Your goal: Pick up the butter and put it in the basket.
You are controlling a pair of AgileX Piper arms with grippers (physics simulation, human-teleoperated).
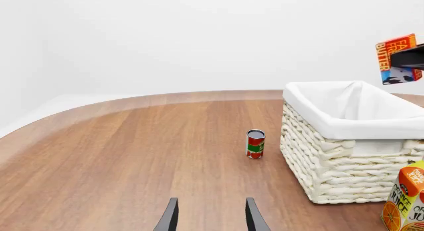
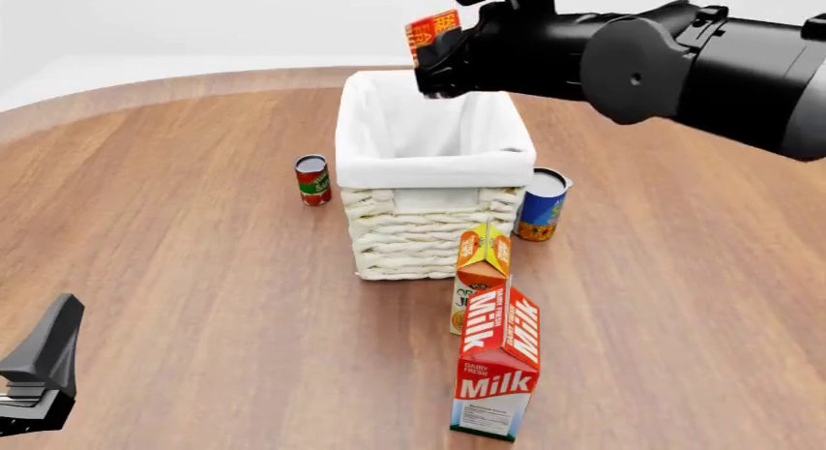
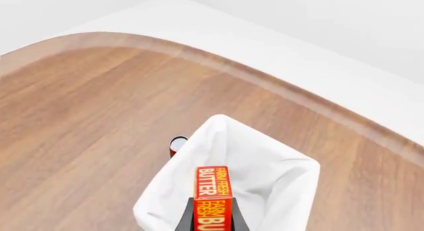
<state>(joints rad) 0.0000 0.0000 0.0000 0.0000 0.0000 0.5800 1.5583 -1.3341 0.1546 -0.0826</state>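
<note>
front view: right hand (image 2: 436, 61) holds butter (image 2: 432, 32) above basket (image 2: 435, 165).

Bright, even, sharp renders with only faint soft shadows, no glare.

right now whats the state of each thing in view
butter: held in the air over the basket
right gripper: shut on the butter
left gripper: open, holding nothing
basket: upright, nothing seen inside
milk carton: standing
juice carton: standing
two cans: upright

- Small flat red-orange butter box (image 2: 432, 32) with "BUTTER" lettering, held on edge in the air above the basket.
- Large rectangular cream wicker basket (image 2: 420, 232), white-lined, upright on the table.
</note>
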